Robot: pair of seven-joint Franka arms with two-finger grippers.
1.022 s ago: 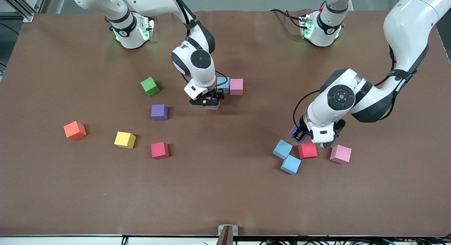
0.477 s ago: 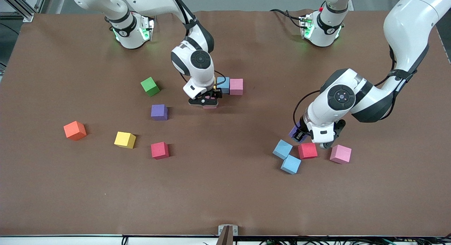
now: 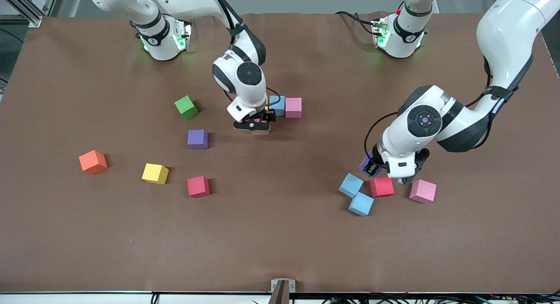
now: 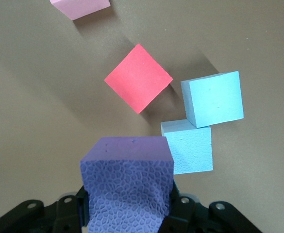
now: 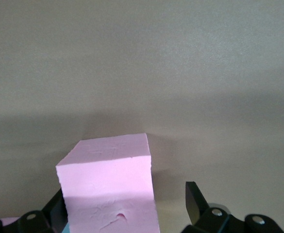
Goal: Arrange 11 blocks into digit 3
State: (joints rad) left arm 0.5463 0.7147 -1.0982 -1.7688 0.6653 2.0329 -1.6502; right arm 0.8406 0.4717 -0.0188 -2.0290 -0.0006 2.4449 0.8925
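The left gripper (image 3: pixel 372 166) was clamped on a purple cube (image 4: pixel 127 187), light soft foam, gripped by flat sides, above the table (image 3: pixel 280 242) middle; the right gripper (image 3: pixel 258 125) stood apart around a pink cube (image 5: pixel 110 187)

Two cubes (image 3: pixel 285 106) sit side by side, touching, mid-desk (image 3: pixel 280 242), with a third cube (image 3: pixel 261 130) just nearer the camera under the right claw (image 3: pixel 258 125). Five cubes (image 3: pixel 148 155) lie scattered toward the right arm's end. Four cubes (image 3: pixel 385 191) cluster toward the left arm's end, below the left claw (image 3: pixel 372 168), which holds another.
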